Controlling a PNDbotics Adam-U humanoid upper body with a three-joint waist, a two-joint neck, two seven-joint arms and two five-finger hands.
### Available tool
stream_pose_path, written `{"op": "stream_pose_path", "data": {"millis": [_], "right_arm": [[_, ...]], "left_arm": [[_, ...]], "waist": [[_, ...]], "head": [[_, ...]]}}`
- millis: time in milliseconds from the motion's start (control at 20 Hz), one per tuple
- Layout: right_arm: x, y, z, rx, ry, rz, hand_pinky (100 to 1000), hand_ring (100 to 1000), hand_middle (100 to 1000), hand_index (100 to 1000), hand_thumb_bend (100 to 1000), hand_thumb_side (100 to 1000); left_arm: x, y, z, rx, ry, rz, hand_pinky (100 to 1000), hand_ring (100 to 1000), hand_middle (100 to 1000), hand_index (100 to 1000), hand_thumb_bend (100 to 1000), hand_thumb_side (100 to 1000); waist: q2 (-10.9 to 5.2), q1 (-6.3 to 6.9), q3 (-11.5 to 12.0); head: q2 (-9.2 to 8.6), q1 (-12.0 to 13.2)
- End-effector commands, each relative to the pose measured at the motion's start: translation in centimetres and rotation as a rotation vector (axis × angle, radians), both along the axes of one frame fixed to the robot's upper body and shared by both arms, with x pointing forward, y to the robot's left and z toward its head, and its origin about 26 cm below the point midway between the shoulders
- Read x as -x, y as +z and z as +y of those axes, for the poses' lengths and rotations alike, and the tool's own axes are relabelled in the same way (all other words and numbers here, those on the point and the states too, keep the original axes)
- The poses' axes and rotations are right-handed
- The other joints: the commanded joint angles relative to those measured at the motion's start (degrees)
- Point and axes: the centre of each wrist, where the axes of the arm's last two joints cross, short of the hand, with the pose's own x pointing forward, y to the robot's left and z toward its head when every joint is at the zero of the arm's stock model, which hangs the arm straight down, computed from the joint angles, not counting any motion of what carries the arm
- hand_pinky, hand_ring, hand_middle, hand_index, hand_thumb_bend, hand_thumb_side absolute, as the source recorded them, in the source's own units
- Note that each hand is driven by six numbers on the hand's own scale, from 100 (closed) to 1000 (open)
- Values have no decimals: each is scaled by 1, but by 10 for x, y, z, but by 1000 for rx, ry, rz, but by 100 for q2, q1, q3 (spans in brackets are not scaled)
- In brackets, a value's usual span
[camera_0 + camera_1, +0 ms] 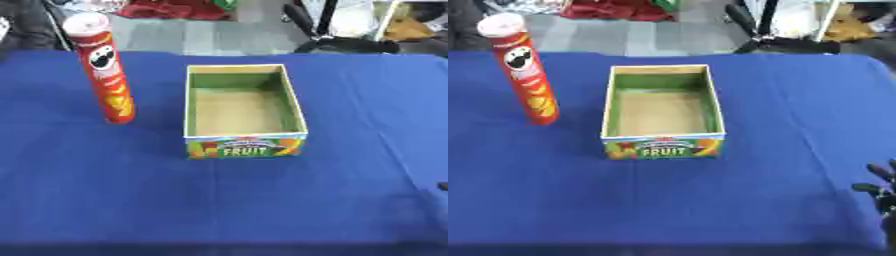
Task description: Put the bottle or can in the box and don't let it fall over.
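upright, tall red can (105,70), white lid, left of box (244,107), right hand (881,192) fingers relaxed, empty

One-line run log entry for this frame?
chip can: upright, left of box, untouched | box: empty | right hand: idle at lower right edge, fingers open | left hand: not in view | placing not started

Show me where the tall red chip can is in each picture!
Left eye view: the red chip can stands upright at upper left on the blue tablecloth, left of the box and apart from it.
Right eye view: the same can is further left, close to the left edge, again left of the box.
Shared landmark: the open cardboard box with FRUIT printed on its front, near the middle in both.
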Motion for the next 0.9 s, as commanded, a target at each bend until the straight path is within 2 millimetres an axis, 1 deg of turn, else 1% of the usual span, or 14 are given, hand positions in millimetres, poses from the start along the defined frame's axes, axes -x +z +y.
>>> {"op": "stream_pose_path", "data": {"millis": [50,300,550,600,800,900], "right_arm": [[-3,8,-4,24,8,-19,1000,618,826,1000,100,726],[-2,8,-5,24,5,-18,1000,618,827,1000,100,721],[-1,7,-5,23,5,-13,1000,618,826,1000,100,725],[-1,6,-5,24,6,-13,1000,618,826,1000,100,724],[-1,6,-6,27,2,-9,1000,618,826,1000,100,722],[0,5,-6,30,6,-6,1000,618,827,1000,100,723]], "left_arm": [[1,14,1,-26,-6,-29,734,841,826,1000,100,798],[0,16,1,-31,-15,-28,735,842,827,1000,100,793],[1,22,2,-67,-21,-30,741,844,830,1000,100,780],[1,25,2,-80,-22,-32,746,846,833,1000,100,770],[-6,48,4,-201,-16,-31,771,863,853,1000,100,749],[-13,63,5,-276,-9,-28,792,877,865,1000,100,749]], "waist": [[-51,25,-8],[-85,5,-9],[-89,15,16],[-94,19,7],[-146,31,-42],[-161,37,-60]], "head": [[33,2],[33,-30],[33,26],[33,13],[33,-53],[33,-51]]}}
